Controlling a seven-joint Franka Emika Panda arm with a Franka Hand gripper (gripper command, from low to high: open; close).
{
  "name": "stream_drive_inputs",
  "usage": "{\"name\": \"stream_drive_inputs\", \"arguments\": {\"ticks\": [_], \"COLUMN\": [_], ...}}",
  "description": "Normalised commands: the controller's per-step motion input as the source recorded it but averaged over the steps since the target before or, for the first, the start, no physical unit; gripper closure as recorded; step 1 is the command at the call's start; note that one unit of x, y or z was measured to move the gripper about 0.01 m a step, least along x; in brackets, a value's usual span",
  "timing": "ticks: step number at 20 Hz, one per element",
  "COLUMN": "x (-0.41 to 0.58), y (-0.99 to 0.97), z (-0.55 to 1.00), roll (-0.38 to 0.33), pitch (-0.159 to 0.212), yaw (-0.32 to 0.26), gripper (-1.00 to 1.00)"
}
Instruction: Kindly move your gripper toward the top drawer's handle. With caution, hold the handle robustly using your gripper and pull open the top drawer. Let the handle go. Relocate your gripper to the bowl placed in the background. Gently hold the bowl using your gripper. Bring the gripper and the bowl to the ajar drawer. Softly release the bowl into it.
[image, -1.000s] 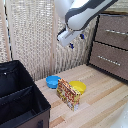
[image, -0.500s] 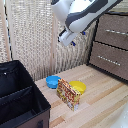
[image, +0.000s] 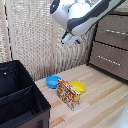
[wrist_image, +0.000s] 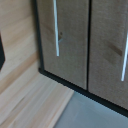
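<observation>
I hold gripper (image: 70, 39) in air, well apart from handle (image: 116, 32) of shut top drawer (image: 113, 31); approach just starting. Jaw state: open.

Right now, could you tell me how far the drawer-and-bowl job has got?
Nothing looks done yet. The top drawer sits closed, flush with the one below, its handle untouched. In hand: the gripper hangs in the air, apart from the dresser, holding nothing; it is open. Left: grasping the handle, pulling the drawer open, then fetching the blue bowl, which sits on the table beside the yellow bowl.
</observation>
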Motion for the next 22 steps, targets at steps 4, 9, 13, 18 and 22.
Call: {"name": "stream_drive_inputs", "arguments": {"ticks": [4, 9, 13, 18, 22], "x": [0.000, -0.029, -0.043, -0.046, -0.049], "y": [-0.82, -0.80, -0.74, -0.69, -0.73], "z": [0.02, 0.00, 0.00, 0.03, 0.09], "roll": [-0.226, -0.202, -0.205, -0.184, -0.142], "pitch": [-0.003, -0.002, 0.000, 0.000, 0.000], "yaw": [0.000, 0.001, 0.000, 0.010, 0.025], "gripper": [-1.00, -1.00, -1.00, -1.00, -1.00]}}
